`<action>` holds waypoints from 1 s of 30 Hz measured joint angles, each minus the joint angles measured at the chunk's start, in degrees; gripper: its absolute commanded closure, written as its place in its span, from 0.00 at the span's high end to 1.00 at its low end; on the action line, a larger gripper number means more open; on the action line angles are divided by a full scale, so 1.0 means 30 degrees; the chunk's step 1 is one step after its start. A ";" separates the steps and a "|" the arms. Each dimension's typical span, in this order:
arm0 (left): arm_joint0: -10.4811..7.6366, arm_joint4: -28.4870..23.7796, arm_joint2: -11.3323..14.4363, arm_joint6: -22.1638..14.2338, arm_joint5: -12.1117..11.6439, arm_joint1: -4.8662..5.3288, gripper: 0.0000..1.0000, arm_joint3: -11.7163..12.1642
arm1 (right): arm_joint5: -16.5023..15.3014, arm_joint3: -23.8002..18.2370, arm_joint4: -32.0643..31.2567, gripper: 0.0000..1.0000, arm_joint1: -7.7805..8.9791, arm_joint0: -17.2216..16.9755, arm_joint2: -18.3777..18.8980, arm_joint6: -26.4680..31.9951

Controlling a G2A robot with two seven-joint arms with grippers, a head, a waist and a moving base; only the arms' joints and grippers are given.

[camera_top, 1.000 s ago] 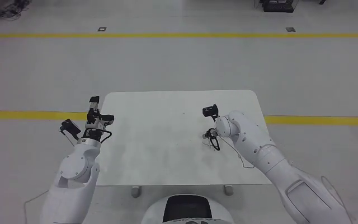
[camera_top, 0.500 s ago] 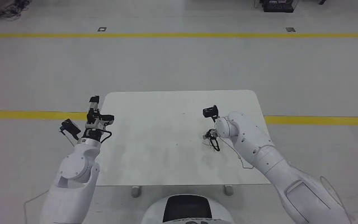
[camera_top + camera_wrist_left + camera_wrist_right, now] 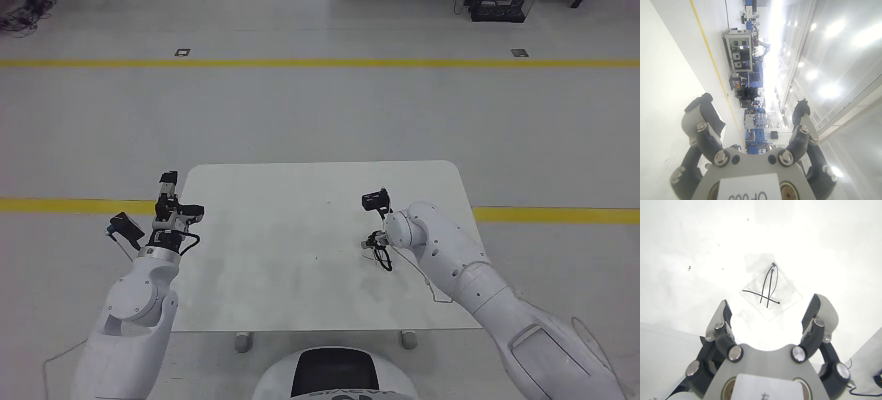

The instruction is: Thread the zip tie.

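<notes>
The right arm was bent at the elbow over the right part of the table (image 3: pixel 280 260). Its wrist was turned down so that the right gripper (image 3: pixel 770 300) pointed at the tabletop. That gripper was released, its fingers spread wide with nothing between them. Beyond its fingertips, on the table, a clear square tray (image 3: pixel 786 294) held several black zip ties (image 3: pixel 770 286), which lay crossed over one another and untouched. The left arm stood at the table's left edge, with its forearm raised and aimed forward, away from the robot. The left gripper (image 3: pixel 754 98) was likewise released and empty.
</notes>
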 measured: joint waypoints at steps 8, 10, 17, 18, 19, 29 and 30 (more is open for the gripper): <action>0.0000 0.0000 0.0000 0.0000 0.0000 0.0000 1.00 0.0000 | 0.0123 -0.0290 -0.0703 1.00 0.0022 -0.0334 0.0113 -0.0398; 0.0000 0.0000 0.0000 0.0000 0.0000 0.0000 1.00 0.0000 | 0.0184 -0.0412 -0.0653 1.00 0.0023 -0.0380 0.0281 -0.0313; 0.0000 0.0000 0.0000 0.0000 0.0000 0.0000 1.00 0.0000 | 0.0240 -0.0690 -0.0367 1.00 0.0028 -0.0525 0.0763 -0.0053; 0.0000 0.0000 0.0000 0.0000 0.0000 0.0000 1.00 0.0000 | 0.0238 -0.0691 -0.0378 1.00 0.0028 -0.0524 0.0765 -0.0053; 0.0000 0.0000 0.0000 0.0000 0.0000 0.0000 1.00 0.0000 | 0.0238 -0.0690 -0.0384 1.00 0.0028 -0.0522 0.0764 -0.0054; 0.0000 0.0000 0.0000 0.0000 0.0000 0.0000 1.00 0.0000 | -0.0119 -0.0641 -0.0239 1.00 0.0017 -0.0737 0.0860 -0.0517; 0.0000 0.0000 0.0000 0.0000 0.0000 0.0000 1.00 0.0000 | -0.0145 -0.0624 -0.0247 1.00 -0.0001 -0.0750 0.0857 -0.0529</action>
